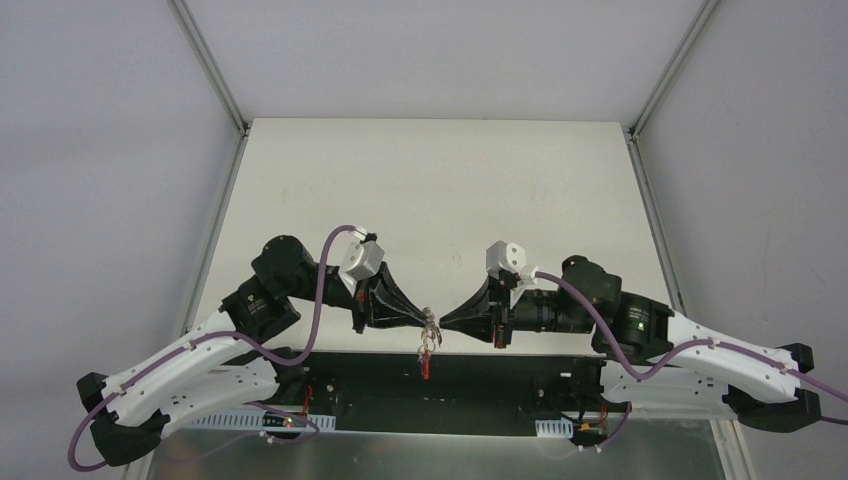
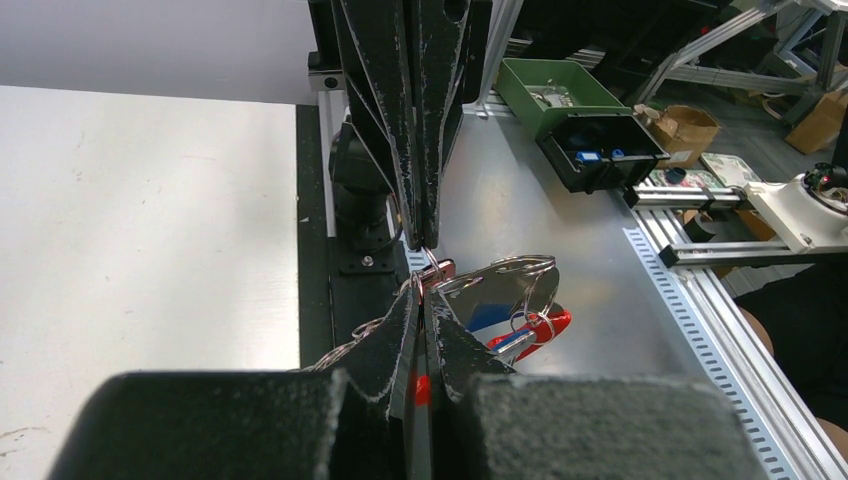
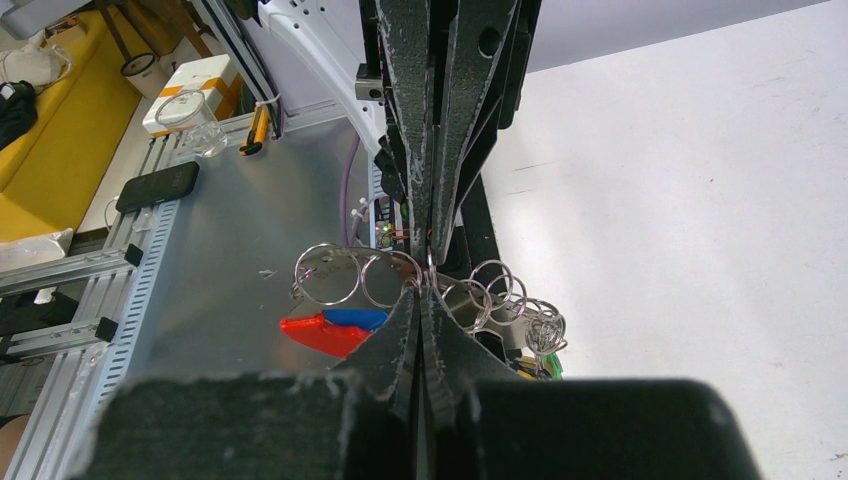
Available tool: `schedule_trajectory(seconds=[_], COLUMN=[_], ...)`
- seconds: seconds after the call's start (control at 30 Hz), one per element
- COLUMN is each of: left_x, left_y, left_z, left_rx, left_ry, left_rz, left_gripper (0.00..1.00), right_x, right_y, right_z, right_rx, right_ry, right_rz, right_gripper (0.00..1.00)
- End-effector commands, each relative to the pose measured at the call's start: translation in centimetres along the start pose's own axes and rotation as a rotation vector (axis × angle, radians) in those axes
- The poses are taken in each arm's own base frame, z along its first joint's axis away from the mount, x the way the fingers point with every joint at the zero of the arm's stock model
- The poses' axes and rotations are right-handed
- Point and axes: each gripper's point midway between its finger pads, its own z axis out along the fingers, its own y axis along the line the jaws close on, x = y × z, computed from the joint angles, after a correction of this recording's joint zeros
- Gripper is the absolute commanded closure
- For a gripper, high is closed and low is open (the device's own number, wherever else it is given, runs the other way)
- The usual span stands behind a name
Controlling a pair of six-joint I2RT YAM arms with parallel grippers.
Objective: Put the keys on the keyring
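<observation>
keyring [image 1: 429,330] | in the air above table [image 1: 430,180] near edge | left gripper [image 1: 425,314], right gripper [image 1: 442,322] clamp it

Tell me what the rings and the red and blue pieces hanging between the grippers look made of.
The wire rings: metal, likely steel, judging by the thin silvery wire and bright glints. The red piece and blue piece: probably plastic, with solid colour and a smooth, soft sheen.
</observation>
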Motion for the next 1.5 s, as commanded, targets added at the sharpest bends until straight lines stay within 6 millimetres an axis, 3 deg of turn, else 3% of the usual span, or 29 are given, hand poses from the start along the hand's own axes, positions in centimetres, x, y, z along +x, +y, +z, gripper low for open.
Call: schedule_trajectory(seconds=[0.0, 0.8, 1.47], left_x=[-3.2, -3.0, -3.2], left_y=[-1.6, -2.3, -2.3], left_z=[0.0, -0.2, -0.4], left_rx=[0.047, 0.071, 0.060], left_ry=[-0.080, -0.077, -0.089], left_rz=[0.086, 0.101, 0.112], left_gripper=[1.00, 1.00, 1.00], right_x=[-3.9, -3.7, -2.1], right_y=[0.7, -0.3, -0.4], right_z=[-0.4, 0.1, 0.2], right_rx=[-0.010, 0.038, 0.042], right_ry=[-0.115, -0.117, -0.082], right_rz=[-0.040, -0.042, -0.024], right_gripper=[1.00, 1.00, 1.00])
